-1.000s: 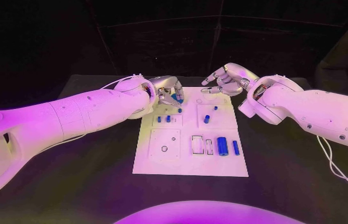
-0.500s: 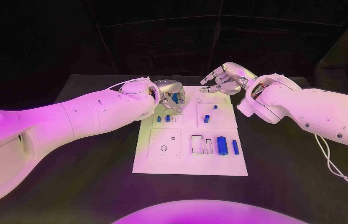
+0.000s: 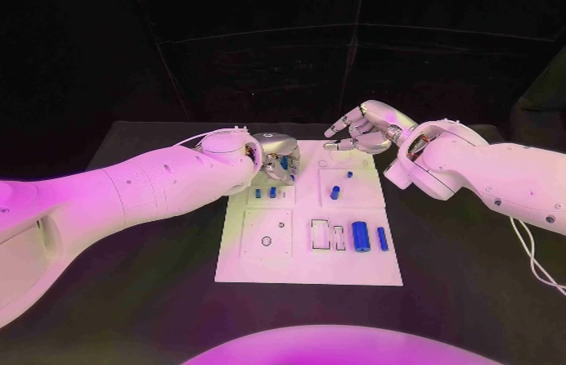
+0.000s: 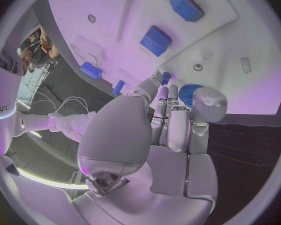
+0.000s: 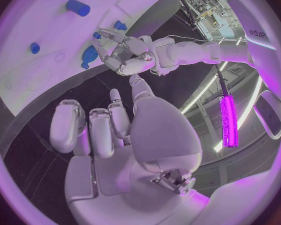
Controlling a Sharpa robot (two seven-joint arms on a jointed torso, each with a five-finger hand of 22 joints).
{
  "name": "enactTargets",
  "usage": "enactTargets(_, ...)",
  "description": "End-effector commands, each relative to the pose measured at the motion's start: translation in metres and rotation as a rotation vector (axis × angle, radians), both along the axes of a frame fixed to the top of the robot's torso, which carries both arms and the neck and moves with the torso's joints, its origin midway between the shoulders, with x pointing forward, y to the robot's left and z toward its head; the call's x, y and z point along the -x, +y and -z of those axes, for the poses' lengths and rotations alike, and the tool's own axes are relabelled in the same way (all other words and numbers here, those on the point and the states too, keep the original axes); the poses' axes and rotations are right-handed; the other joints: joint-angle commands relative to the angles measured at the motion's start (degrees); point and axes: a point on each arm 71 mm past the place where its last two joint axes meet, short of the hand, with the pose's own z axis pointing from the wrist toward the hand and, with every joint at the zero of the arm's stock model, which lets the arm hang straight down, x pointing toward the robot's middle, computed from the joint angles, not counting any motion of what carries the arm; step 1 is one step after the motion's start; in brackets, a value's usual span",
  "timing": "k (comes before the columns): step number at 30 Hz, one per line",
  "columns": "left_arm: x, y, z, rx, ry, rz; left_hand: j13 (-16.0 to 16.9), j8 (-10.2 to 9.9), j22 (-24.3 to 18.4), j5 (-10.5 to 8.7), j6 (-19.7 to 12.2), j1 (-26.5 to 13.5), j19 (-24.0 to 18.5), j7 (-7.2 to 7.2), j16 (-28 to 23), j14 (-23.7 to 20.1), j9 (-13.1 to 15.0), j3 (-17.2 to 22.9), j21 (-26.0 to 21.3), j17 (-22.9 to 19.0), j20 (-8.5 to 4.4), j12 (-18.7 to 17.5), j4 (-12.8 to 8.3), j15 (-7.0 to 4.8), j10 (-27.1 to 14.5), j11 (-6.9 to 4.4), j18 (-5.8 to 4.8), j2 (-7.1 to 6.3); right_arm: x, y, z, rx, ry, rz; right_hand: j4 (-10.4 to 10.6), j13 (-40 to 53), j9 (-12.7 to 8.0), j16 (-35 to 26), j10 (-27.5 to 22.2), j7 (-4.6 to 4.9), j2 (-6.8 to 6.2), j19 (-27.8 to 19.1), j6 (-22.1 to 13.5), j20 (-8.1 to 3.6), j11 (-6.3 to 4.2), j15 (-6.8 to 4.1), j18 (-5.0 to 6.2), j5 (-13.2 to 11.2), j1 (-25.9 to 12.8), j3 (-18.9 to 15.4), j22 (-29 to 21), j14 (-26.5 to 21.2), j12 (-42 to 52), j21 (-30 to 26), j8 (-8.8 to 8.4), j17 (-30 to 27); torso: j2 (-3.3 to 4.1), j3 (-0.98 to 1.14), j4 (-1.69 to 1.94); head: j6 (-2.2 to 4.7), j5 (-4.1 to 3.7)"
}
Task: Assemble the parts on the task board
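Board [image 3: 309, 254] is loaded with blue parts [image 3: 361, 236]; one blue part [image 4: 189, 93] is at left hand's fingertips; right hand [image 3: 368, 129] is curled, empty.

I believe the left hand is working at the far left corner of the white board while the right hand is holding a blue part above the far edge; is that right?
Not quite: the right hand holds nothing. The right wrist view shows its fingers bare over the dark table beside the board, and the head view shows no blue part in it. The left hand is indeed at the board's far left corner.
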Motion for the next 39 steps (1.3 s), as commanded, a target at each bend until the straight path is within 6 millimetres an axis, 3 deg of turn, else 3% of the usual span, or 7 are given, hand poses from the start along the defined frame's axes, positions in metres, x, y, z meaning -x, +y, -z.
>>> enactTargets(1,-0.001,-0.001,0.002,-0.028,0.012,0.006,-0.24,-0.32,0.19,-0.13,0.53,-0.44,0.33,-0.01,0.37,1.52,-0.10,0.62,0.46,-0.07,-0.08,-0.43,-0.16,-0.42,0.71,-0.05,-0.77,0.00,0.000,0.001,-0.002,-0.007,-0.007,-0.007,0.05,1.87,-0.01,-0.22,-0.19,-0.02,0.68,0.21,0.07,-0.19,-0.07,-0.39,0.94,0.34,0.13,-0.25,-0.03,3.15,-0.13,-0.29,0.32,1.24,0.01,0.00,0.00,0.02,0.04)
enactTargets(9,-0.002,-0.002,0.005,-0.041,0.023,-0.001,-0.66,-0.96,0.79,-0.13,1.28,-0.54,0.30,-0.05,0.53,1.52,-0.26,2.32,0.92,-0.24,-0.18,-1.57,-0.69,-0.52,2.01,-0.16,-0.84,0.17,0.000,0.002,-0.002,-0.007,-0.007,-0.008,0.05,1.87,-0.01,-0.22,-0.19,-0.02,0.68,0.21,0.07,-0.19,-0.07,-0.39,0.94,0.34,0.13,-0.25,-0.03,3.15,-0.13,-0.29,0.32,1.24,0.01,0.02,-0.01,0.03,0.00)
enactTargets(28,-0.004,0.000,0.006,-0.019,-0.003,-0.015,-0.49,-2.94,3.50,-0.90,5.08,-1.08,0.24,-0.33,1.20,1.49,-0.02,10.92,3.03,-0.68,-0.76,-5.50,-3.56,-1.22,8.63,-1.00,-1.18,0.96,-0.001,0.003,-0.002,-0.008,-0.008,-0.010,0.05,1.87,-0.01,-0.22,-0.19,-0.02,0.68,0.21,0.07,-0.19,-0.07,-0.39,0.94,0.34,0.13,-0.25,-0.03,3.15,-0.13,-0.29,0.32,1.24,-0.04,-0.04,0.03,0.04,-0.25)
enactTargets(33,-0.003,0.005,-0.002,0.013,-0.034,-0.022,-0.46,-3.30,4.04,-0.92,5.47,-1.36,0.33,-0.29,1.20,1.46,0.02,11.90,3.49,-0.93,-0.83,-6.16,-4.03,-1.23,9.28,-1.07,-1.25,0.71,-0.001,0.002,-0.001,-0.008,-0.009,-0.007,0.05,1.87,-0.01,-0.22,-0.19,-0.02,0.68,0.21,0.07,-0.19,-0.07,-0.39,0.94,0.34,0.13,-0.25,-0.03,3.15,-0.13,-0.29,0.32,1.24,-0.10,0.01,0.14,0.20,-0.39)
enactTargets(39,-0.004,0.011,-0.025,0.090,-0.065,-0.038,-0.47,-3.53,4.11,-0.94,5.58,-1.68,0.31,-0.24,1.20,1.44,0.02,12.28,3.53,-1.07,-0.83,-6.57,-4.16,-1.21,9.47,-1.03,-1.26,0.53,-0.001,0.001,-0.001,-0.007,-0.010,-0.004,0.05,1.87,-0.01,-0.22,-0.19,-0.02,0.68,0.21,0.07,-0.19,-0.07,-0.39,0.94,0.34,0.13,-0.25,-0.03,3.15,-0.13,-0.29,0.32,1.24,-0.06,-0.03,0.03,0.53,-0.18)
